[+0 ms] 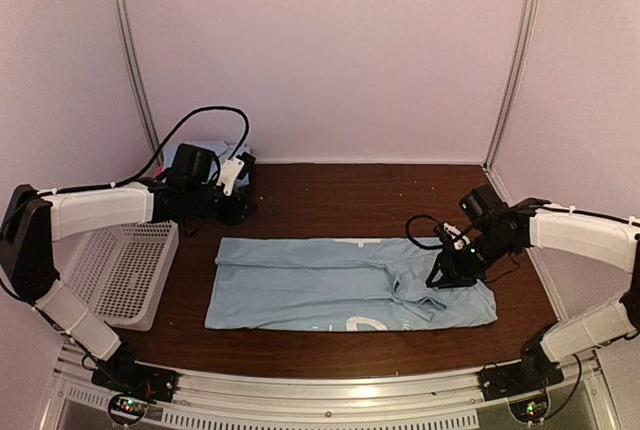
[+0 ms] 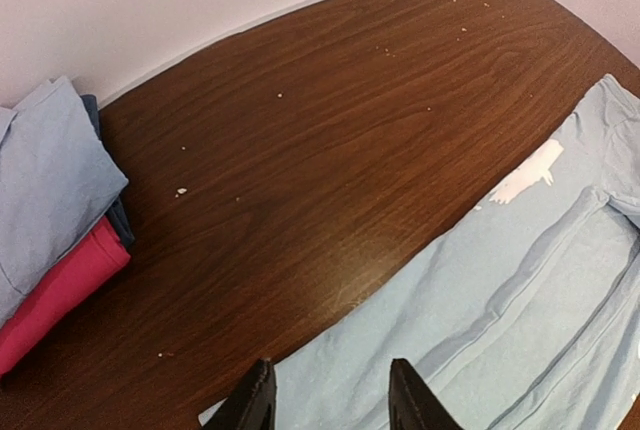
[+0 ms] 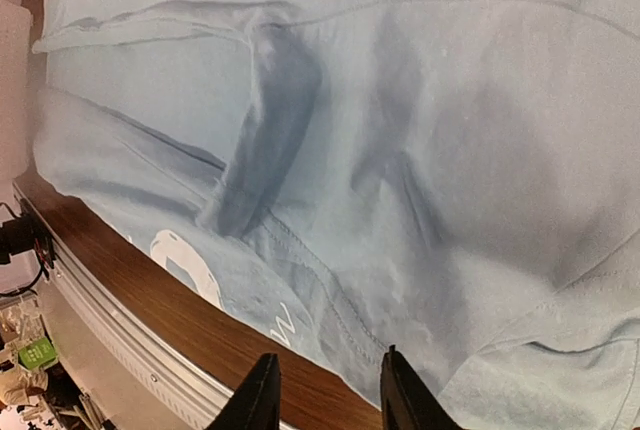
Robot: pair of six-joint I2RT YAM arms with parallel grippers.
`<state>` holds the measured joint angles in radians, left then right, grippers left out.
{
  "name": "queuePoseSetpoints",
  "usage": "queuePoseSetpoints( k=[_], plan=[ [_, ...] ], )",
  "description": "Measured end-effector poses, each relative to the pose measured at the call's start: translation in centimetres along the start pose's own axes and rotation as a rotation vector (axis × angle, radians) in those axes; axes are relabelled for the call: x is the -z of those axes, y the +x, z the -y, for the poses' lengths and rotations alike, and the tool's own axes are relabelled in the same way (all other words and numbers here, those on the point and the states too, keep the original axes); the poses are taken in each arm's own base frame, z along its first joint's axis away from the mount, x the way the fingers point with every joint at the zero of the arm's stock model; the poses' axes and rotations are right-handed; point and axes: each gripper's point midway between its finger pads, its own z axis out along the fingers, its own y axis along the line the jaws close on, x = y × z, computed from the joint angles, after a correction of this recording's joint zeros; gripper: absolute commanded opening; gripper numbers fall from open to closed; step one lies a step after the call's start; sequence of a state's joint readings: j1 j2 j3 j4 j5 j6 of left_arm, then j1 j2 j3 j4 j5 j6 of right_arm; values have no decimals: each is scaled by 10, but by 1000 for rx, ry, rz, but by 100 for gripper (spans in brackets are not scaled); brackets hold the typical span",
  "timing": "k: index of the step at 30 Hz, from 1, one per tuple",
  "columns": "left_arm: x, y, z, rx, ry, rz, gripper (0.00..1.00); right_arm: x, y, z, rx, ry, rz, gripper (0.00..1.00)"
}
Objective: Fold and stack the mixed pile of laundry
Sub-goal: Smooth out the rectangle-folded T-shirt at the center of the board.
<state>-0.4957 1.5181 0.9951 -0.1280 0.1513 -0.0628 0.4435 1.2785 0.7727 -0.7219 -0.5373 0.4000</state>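
Shirt (image 1: 300,290): flat on table (image 1: 330,190), sides folded in.
Left gripper (image 2: 330,400): over shirt's far-left corner, jaws partly apart, empty.
Right gripper (image 3: 325,390): over shirt's right end, jaws partly apart, empty.

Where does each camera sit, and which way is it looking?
Top: above and behind, looking down on table, shirt, basket; left arm and right arm show.
Left wrist: on the left arm, facing across the table toward the far-right corner; left claw shows.
Right wrist: on the right arm, facing down at the shirt; right claw shows.
Shared: all three see the shirt.
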Motion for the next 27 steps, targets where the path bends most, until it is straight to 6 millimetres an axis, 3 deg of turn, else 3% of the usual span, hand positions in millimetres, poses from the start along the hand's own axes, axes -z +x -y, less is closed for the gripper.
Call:
queuePoseSetpoints(
  k=[4,8,11,16,20,24,27],
  plan=[
    [-4,4,3,7,8,-13,39,-1,-51,-14,19,-4,92,32],
    [-4,4,2,12,5,-15,37,-26,-106,-20,44,12,138,31],
    [-9,9,4,22,18,-28,34,-42,-133,-22,66,21,150,31],
    [-29,36,9,70,49,-109,29,-62,-177,-38,122,2,188,32],
    [-40,63,10,110,53,-192,28,-88,-192,-47,161,-13,169,31],
    [-46,82,9,138,40,-257,26,-116,-181,-46,179,0,109,31],
    [-50,97,8,152,34,-304,24,-122,-176,-50,200,-3,96,30]
  ],
)
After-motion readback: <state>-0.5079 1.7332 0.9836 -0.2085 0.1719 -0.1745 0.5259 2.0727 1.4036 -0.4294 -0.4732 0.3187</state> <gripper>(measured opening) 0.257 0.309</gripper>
